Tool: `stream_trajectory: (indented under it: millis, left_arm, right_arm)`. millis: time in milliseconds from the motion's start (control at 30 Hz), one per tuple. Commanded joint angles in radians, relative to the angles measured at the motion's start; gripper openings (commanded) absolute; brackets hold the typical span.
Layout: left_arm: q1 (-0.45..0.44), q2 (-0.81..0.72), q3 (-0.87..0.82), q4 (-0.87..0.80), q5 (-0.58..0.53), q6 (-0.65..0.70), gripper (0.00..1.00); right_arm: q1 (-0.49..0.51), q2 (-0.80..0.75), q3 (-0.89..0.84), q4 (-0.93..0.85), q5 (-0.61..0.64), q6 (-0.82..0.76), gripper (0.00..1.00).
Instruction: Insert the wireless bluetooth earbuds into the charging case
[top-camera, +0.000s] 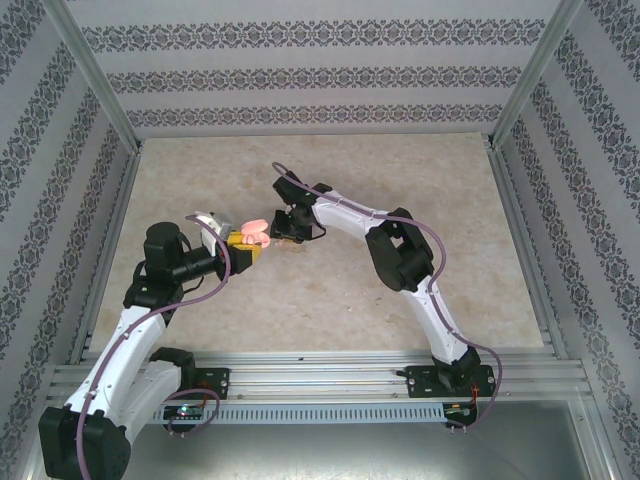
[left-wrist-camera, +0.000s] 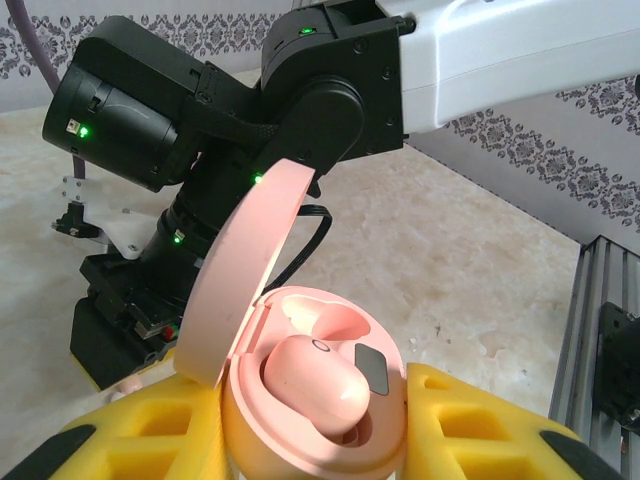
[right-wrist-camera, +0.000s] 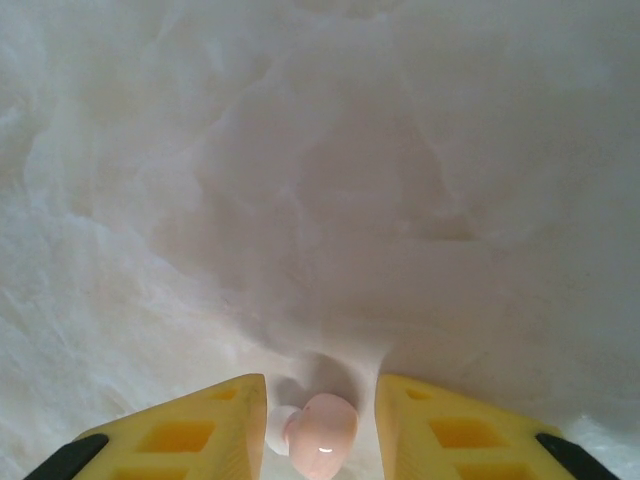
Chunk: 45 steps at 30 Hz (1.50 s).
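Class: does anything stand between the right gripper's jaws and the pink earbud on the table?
Nothing visible does. The pink earbud lies on the table between the right gripper's open jaws.

A pale, marbled beige table (top-camera: 200, 180) lies under soft, even light. Walls (top-camera: 320, 70) at 9, 12 and 3 o'clock carry white paper with grey ornamental bands. Aluminium posts (top-camera: 92, 78) rise at 10 and 2 o'clock. A slotted rail (top-camera: 330, 372) crosses at 6 o'clock.
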Motion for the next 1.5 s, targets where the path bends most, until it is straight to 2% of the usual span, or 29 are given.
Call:
stream_trajectory:
  millis: [0,300,533,900,1100,1300,1467]
  left_arm:
    - [0.015,-0.013,-0.008,-0.011,0.007,0.023,0.30]
    - [0.013,-0.013,-0.008,-0.010,0.010,0.023,0.30]
    - [0.012,-0.019,-0.007,-0.021,0.009,0.030,0.30]
    - [0.012,-0.013,0.006,-0.017,0.029,0.023,0.30]
    - [0.012,-0.007,0.003,0.022,0.085,0.022,0.30]
    - [0.005,0.023,-0.016,0.162,0.145,-0.034,0.30]
    - [-0.039,0.081,0.002,0.205,0.132,-0.033,0.29]
  right_arm:
    - [0.013,0.030,0.026,-0.060,0.036,-0.020,0.35]
    - [0.040,0.054,0.068,-0.124,0.065,-0.041,0.34]
    - [0.046,0.072,0.110,-0.149,0.063,-0.056,0.24]
    - [0.035,0.001,0.122,-0.233,0.098,-0.171,0.17]
    - [-0.001,-0.172,0.012,-0.292,0.137,-0.261,0.17]
    - [-0.017,-0.427,-0.166,-0.329,0.230,-0.331,0.17]
    - [0.013,-0.627,-0.288,-0.342,0.289,-0.344,0.15]
